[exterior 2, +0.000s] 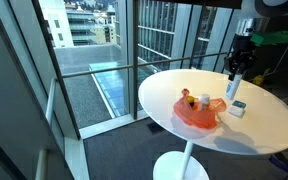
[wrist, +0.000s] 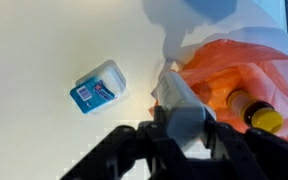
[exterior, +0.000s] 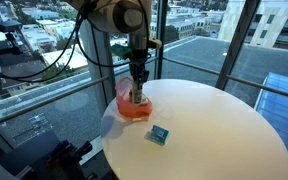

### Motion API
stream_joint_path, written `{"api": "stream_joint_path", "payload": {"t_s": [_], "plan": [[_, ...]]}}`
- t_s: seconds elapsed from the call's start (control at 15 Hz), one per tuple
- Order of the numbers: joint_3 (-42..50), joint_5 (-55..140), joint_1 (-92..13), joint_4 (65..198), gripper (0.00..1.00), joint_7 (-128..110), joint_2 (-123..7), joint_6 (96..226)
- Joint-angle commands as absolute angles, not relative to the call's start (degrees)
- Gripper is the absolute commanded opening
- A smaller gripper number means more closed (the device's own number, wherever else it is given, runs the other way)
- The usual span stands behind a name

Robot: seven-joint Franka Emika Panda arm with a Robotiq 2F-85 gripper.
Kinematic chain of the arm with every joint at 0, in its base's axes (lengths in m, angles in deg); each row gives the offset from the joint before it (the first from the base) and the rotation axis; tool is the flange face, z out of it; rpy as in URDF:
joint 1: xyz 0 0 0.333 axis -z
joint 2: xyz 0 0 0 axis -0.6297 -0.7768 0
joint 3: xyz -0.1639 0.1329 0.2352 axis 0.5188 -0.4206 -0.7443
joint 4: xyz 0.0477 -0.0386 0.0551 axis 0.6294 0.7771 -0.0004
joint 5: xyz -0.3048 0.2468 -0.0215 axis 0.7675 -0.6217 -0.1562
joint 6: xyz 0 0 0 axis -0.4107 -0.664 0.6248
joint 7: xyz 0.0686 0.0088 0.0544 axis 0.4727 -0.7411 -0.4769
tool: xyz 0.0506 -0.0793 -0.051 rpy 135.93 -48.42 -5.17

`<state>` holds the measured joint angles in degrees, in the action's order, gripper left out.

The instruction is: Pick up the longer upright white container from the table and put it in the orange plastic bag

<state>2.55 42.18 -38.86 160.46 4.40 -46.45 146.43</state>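
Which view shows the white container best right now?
Wrist view: the white container sits close-up in the claw, by the orange bag. In one exterior view it is just a small sliver.

item 1: round white table [exterior: 224,130], smooth, plain top, seen in both exterior views [exterior 2: 269,128] and filling the upper left of the wrist view [wrist: 44,45]. it stands on a single white pedestal [exterior 2: 187,150] with a disc foot.

item 2: orange plastic bag [exterior: 124,106], crumpled and translucent, lying near the table edge with its mouth open upward [exterior 2: 199,113]. in the wrist view it sits at three o'clock of frame centre [wrist: 246,68].

item 3: small blue-and-white container [exterior: 160,134], lying on the bare top. near the bag but apart from it, at five o'clock of it in an exterior view, three o'clock in the opposite one [exterior 2: 237,108], nine o'clock in the wrist view [wrist: 96,87].
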Motion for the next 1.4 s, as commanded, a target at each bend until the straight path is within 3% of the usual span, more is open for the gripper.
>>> {"api": "stream_joint_path", "payload": {"t_s": [0.0, 0.07, 0.13, 0.73, 0.8, 1.33], "plan": [[1.7, 43.0, -39.1, 160.7, 0.12, 0.7, -45.3, 144.1], [1.6, 43.0, -39.1, 160.6, 0.12, 0.4, -45.4, 143.8], [1.6, 42.2, -39.0, 160.4, 0.37, 2.1, -46.5, 145.2], [1.5, 42.2, -39.0, 160.4, 0.37, 1.5, -46.5, 144.9], [1.4, 43.0, -39.2, 160.5, 0.12, 2.0, -46.5, 145.3], [-0.6, 47.5, -42.0, 160.0, 0.12, 3.0, -48.3, 150.3]]}}
